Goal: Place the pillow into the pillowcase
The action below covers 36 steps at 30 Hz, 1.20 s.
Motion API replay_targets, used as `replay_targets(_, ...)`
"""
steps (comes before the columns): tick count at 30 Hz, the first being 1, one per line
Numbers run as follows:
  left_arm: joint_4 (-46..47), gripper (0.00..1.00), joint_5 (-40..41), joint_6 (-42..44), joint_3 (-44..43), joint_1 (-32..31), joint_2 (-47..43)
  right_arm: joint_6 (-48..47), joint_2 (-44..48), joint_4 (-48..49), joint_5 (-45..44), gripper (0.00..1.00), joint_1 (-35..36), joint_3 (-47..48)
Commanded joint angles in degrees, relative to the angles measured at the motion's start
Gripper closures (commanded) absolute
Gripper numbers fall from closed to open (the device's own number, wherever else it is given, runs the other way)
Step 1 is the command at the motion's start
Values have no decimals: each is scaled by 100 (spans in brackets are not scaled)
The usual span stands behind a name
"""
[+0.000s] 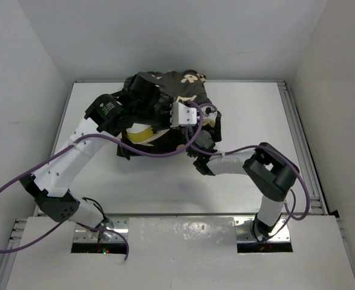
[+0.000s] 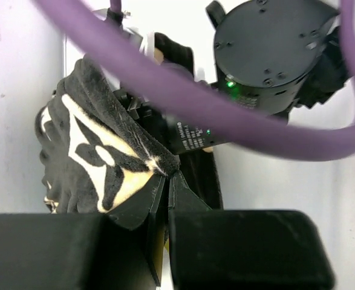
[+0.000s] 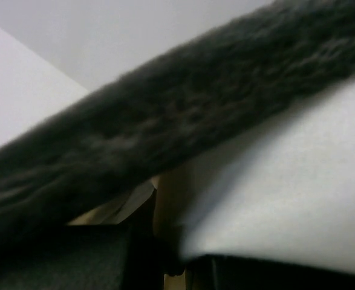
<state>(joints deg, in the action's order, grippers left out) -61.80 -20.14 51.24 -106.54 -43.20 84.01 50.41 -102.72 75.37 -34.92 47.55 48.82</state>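
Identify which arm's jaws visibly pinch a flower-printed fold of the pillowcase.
The left gripper: its wrist view shows shut jaws nipping the tan-flowered pillowcase; the right wrist view is too blurred to show any print.

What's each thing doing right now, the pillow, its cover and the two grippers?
pillowcase, bunched up over the pillow.
pillow, mostly covered, yellow edge peeking out.
left gripper, shut on the pillowcase.
right gripper, shut; what it pinches is unclear.
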Motion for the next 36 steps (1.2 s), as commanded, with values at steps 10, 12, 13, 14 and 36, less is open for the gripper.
replay_targets(10, 630, 30, -170, -878, 1739, -76, -947, 513, -179, 381, -376, 100, -378, -706)
replay_targets(12, 975, 0, 71, -1194, 2179, 100, -1035, 601, -231, 600, -305, 100, -352, -794)
replay_targets(13, 1221, 0, 176, -1552, 2216, 327, -1122, 662, -310, 680, -314, 100, -352, -882)
replay_targets(14, 1310, 0, 229, -1739, 2199, 443, -1149, 680, -345, 776, -331, 100, -360, -918)
replay_targets(36, 2970, 12, 71, -2004, 4686, 3846, 219, 794, -556, 874, -182, 100, -448, -856)
